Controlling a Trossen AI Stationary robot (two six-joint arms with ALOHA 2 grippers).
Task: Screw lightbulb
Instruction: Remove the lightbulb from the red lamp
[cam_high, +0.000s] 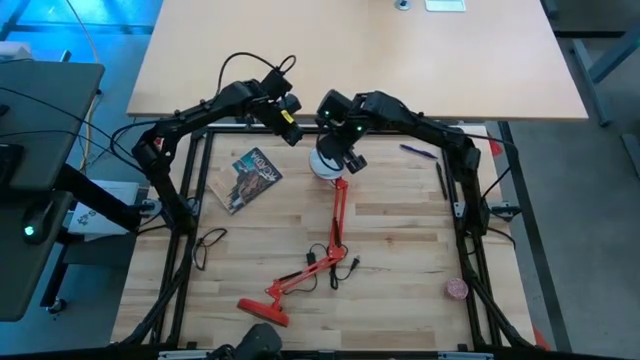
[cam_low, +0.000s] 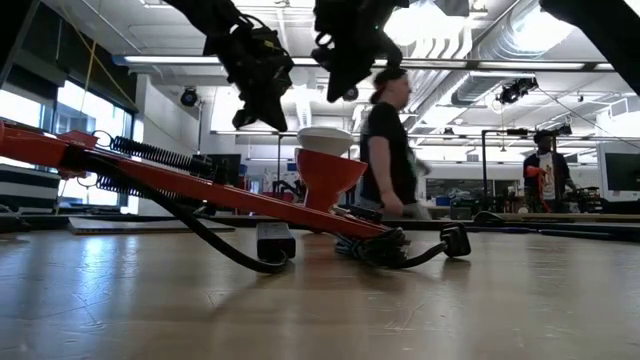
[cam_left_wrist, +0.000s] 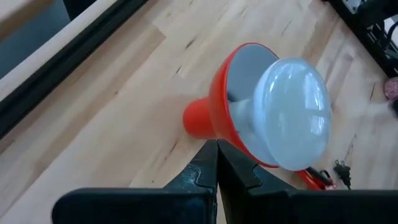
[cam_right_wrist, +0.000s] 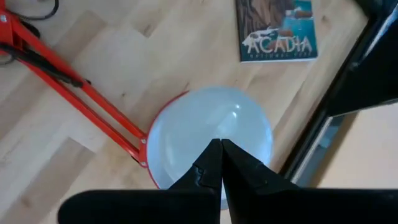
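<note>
Two dark robot arms meet over the far middle of a wooden table (cam_high: 400, 250). The right gripper (cam_high: 340, 152) hangs just above a white lightbulb (cam_high: 325, 165). Its two fingers (cam_right_wrist: 211, 165) are pressed together and hold nothing. In the right wrist view their tips point down at the bulb's rounded dome, and it is not clear whether they touch it.

The left gripper (cam_high: 290, 130) hovers just beside the bulb, up and to its left as seen from overhead. Its fingers (cam_left_wrist: 205, 171) are also closed tight with nothing between them. In the left wrist view they point toward the outer wall of a red lamp shade (cam_left_wrist: 219, 99).

The lightbulb sits in the mouth of that red shade, its narrow neck inside the cone and its dome standing out past the rim. From table height the shade (cam_low: 328, 175) opens upward like a funnel, with the white dome showing above its edge.

A jointed red lamp arm (cam_high: 338, 215) runs from the shade toward the near side of the table and ends in a red base (cam_high: 262, 310). A black cord (cam_high: 335, 268) loops beside the arm's middle joint.

A booklet (cam_high: 250, 178) with the word ACADIA on its cover lies flat on the table to the left of the lamp. Two pens (cam_high: 440, 178) lie well apart from it on the right side. A small pink round object (cam_high: 457, 289) rests near the right front corner.

Beyond the table, two people (cam_low: 385, 150) stand in the room.
</note>
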